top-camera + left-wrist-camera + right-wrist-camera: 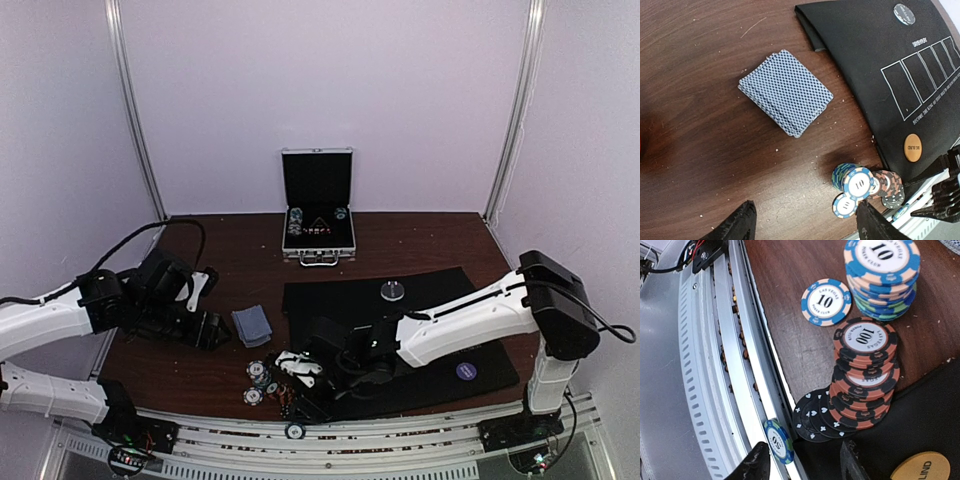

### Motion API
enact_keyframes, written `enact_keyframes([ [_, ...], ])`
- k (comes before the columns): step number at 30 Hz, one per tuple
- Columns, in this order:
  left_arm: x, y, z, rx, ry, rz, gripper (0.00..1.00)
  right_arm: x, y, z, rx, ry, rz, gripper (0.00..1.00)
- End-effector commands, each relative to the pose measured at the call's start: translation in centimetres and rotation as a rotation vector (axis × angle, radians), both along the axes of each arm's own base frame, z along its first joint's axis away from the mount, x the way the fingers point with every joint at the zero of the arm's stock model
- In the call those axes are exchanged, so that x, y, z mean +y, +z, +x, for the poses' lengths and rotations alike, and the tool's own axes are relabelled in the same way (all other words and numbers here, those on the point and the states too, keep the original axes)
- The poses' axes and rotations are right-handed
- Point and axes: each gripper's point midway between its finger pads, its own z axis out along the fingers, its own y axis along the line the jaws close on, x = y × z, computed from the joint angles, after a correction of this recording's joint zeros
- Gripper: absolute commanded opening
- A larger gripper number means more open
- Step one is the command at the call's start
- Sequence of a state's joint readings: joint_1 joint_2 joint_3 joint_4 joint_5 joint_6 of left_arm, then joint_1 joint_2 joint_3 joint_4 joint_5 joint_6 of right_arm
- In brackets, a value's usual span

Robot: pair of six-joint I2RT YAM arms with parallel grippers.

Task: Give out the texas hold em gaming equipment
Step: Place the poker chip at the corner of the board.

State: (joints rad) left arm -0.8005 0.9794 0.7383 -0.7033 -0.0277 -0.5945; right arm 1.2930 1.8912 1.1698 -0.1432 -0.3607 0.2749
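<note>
A stack of grey-blue-backed cards [785,92] [252,325] lies on the brown table. My left gripper [805,227] [213,330] hovers near it, open and empty. Poker chips [260,377] cluster at the table's front edge: a blue 10 stack [882,275], a single 10 chip [826,301], an orange-black 100 stack [865,370] and fanned black chips [815,415]. A blue-green 50 chip [777,440] stands on edge in the metal rail. My right gripper [805,467] [297,405] is over it, jaws apart, with the chip next to its left finger. An orange button [912,147] lies on the mat.
A black felt mat [420,320] with printed card boxes carries a silver disc [392,290] and a purple disc [465,371]. An open silver case [318,205] stands at the back. The slotted metal rail [705,365] runs along the table's near edge.
</note>
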Motion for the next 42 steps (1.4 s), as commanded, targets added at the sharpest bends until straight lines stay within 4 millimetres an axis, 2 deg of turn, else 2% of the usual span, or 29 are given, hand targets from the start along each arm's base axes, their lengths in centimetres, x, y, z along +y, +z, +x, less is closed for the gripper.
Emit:
enact_keyframes([
  [1,-1.1,0.8,1.0,-0.049,-0.035,-0.015,0.71,-0.4,-1.0,-1.5,0.042,0.081,-0.056,0.5],
  [6,-1.6,1.1,1.5,-0.058,-0.056,-0.001,0.72,-1.0,-2.0,-2.0,0.063,0.099,-0.093,0.48],
  [14,-2.0,0.5,1.9,-0.056,-0.065,0.016,0.72,-0.8,-2.7,-3.5,0.116,0.166,-0.098,0.45],
  [17,-2.0,0.3,2.0,-0.053,-0.068,0.024,0.72,-0.5,-3.0,-3.9,0.138,0.175,-0.093,0.41],
  [19,-2.0,0.3,2.0,-0.054,-0.069,0.027,0.72,-0.2,-3.1,-3.9,0.143,0.173,-0.095,0.36],
  [23,-1.9,0.2,2.0,-0.056,-0.068,0.032,0.72,0.1,-2.7,-4.0,0.151,0.174,-0.086,0.17],
  [27,-1.8,0.1,2.0,-0.06,-0.074,0.039,0.72,-0.1,-1.9,-4.4,0.168,0.187,-0.085,0.04],
  [29,-1.8,0.1,2.0,-0.064,-0.077,0.042,0.72,-0.2,-1.1,-4.7,0.182,0.194,-0.083,0.0],
  [31,-1.8,0.2,2.1,-0.069,-0.079,0.045,0.72,0.0,0.3,-5.0,0.194,0.209,-0.068,0.0],
  [35,-2.0,0.6,2.5,-0.088,-0.082,0.045,0.72,1.1,5.3,-5.0,0.206,0.247,0.049,0.0],
  [39,-2.6,1.3,3.2,-0.116,-0.089,0.04,0.72,1.0,10.6,-2.5,0.228,0.196,0.186,0.0],
  [42,-2.7,2.1,3.7,-0.14,-0.087,0.039,0.72,-0.7,13.6,1.0,0.231,0.082,0.282,0.0],
])
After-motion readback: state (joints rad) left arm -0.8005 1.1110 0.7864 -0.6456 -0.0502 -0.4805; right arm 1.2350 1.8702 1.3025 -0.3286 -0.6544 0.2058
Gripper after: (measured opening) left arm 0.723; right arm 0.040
